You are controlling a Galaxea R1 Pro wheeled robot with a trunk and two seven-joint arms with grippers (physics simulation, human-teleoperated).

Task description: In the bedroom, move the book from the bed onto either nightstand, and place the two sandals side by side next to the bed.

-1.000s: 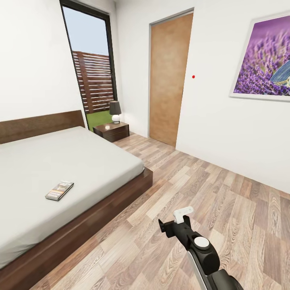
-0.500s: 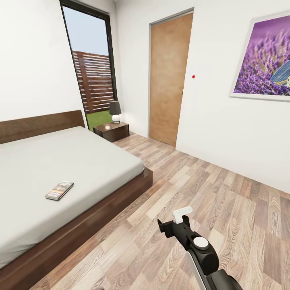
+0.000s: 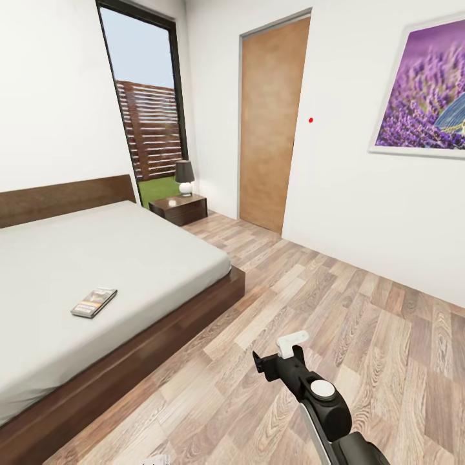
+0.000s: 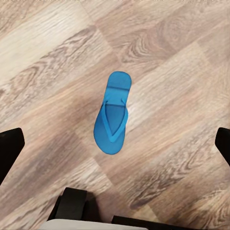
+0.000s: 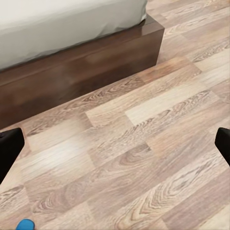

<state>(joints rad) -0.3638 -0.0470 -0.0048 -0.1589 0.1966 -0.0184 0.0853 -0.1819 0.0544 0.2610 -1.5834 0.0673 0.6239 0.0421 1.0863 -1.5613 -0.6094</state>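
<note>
Left gripper (image 4: pixel 115 143) wide open above the sandal (image 4: pixel 113 115) flat on the floor (image 4: pixel 182 62): likely light and floppy, so pinch one sole edge.

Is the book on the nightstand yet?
No, the book lies on the bed mattress, while the nightstand by the window carries a lamp.

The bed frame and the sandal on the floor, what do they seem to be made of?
The bed frame: dark brown wood with a slightly glossy finish, judging by its grain and soft reflections. The sandal: probably matte blue foam or rubber, since its surface is smooth, plain and without shine.
</note>
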